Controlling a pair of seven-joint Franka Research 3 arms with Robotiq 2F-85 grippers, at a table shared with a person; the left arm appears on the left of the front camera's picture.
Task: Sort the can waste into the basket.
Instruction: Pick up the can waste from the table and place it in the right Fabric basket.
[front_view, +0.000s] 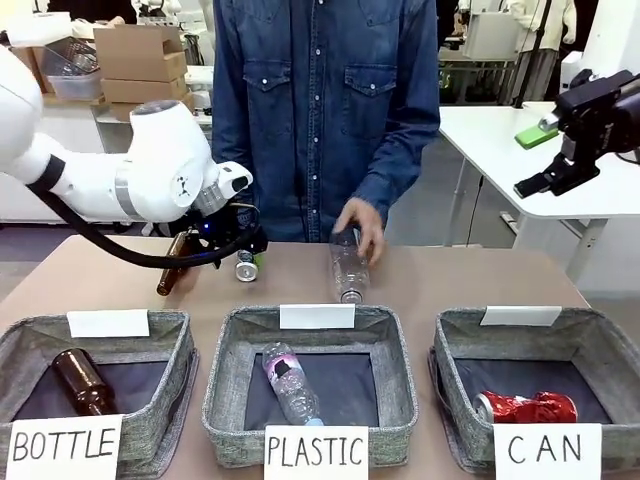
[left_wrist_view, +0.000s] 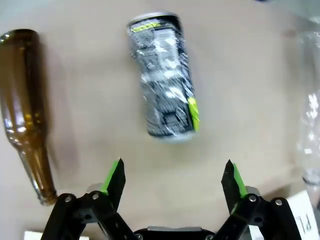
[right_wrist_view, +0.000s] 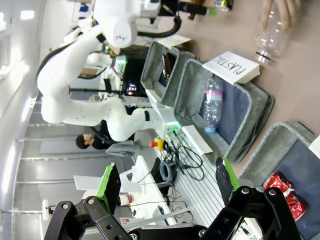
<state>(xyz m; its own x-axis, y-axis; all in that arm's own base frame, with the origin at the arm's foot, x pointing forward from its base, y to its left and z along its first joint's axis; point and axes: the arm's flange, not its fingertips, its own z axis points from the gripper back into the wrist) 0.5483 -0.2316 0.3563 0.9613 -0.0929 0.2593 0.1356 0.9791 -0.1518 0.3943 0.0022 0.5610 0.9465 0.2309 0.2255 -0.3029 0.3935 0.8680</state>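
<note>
Dark can (left_wrist_view: 162, 75) lies on its side on the table (front_view: 450, 275), far side, well apart from the CAN basket (front_view: 600, 350) at the near right. Red can (front_view: 527, 407) is already inside that basket, on the dark bottom, so by my read the dark one is the only can left to sort.

My left tool (left_wrist_view: 175, 172) hangs over the dark can, wide open and holding nothing. The green pads (left_wrist_view: 114, 177) sit short of the can's near end, not yet around it. The can's long axis runs straight away from the tool, so the jaws face its curved sides. I judge that's the right line-up: closing across the width grips the round wall rather than the ends.

Brown bottle (left_wrist_view: 25, 110) lies beside the can, roughly parallel, with a clear strip of table between them. That gap is where one finger has to drop, so there's some risk of nudging the glass.

Clear bottle (front_view: 348, 265) stands on the can's other side under the person's hand (front_view: 362, 225), well apart from my approach.

Right tool (front_view: 545, 183) is parked high off the right side, jaws spread and empty, probably to leave the path to the CAN basket free. The carry has to cross above the PLASTIC basket (front_view: 395, 330).
</note>
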